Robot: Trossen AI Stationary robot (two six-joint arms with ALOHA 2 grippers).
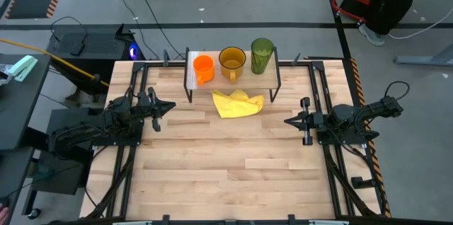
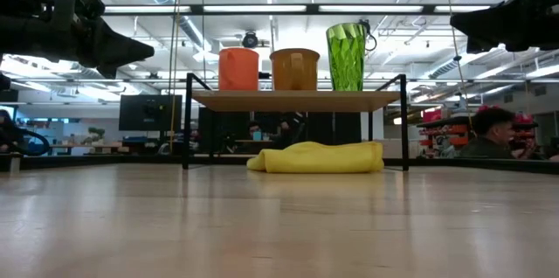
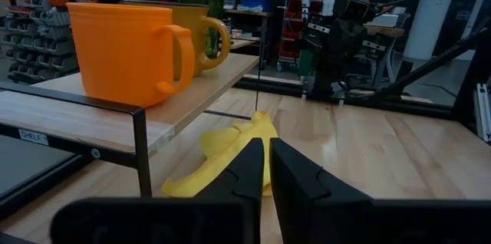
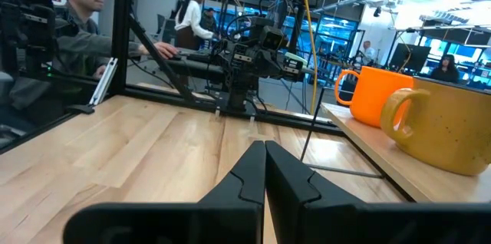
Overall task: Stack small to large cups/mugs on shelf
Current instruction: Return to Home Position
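On the shelf (image 1: 244, 77) at the table's far middle, three cups stand on their bases in a row. From left to right they are a small orange mug (image 1: 203, 67), a wider amber mug (image 1: 232, 62) and a tall green tumbler (image 1: 262, 55). The low view shows the same row: orange mug (image 2: 238, 69), amber mug (image 2: 294, 69), tumbler (image 2: 347, 56). My left gripper (image 1: 161, 106) hovers level at the table's left, shut, pointing toward the right arm. At the right, my right gripper (image 1: 289, 121) hovers level and shut. Both hold nothing.
A crumpled yellow cloth (image 1: 238, 102) lies on the table at the shelf's near edge, partly under the board (image 2: 297, 100). The wooden tabletop (image 1: 226, 161) stretches between the arms. Black frame rails run along both sides. People sit beyond the table (image 4: 77, 14).
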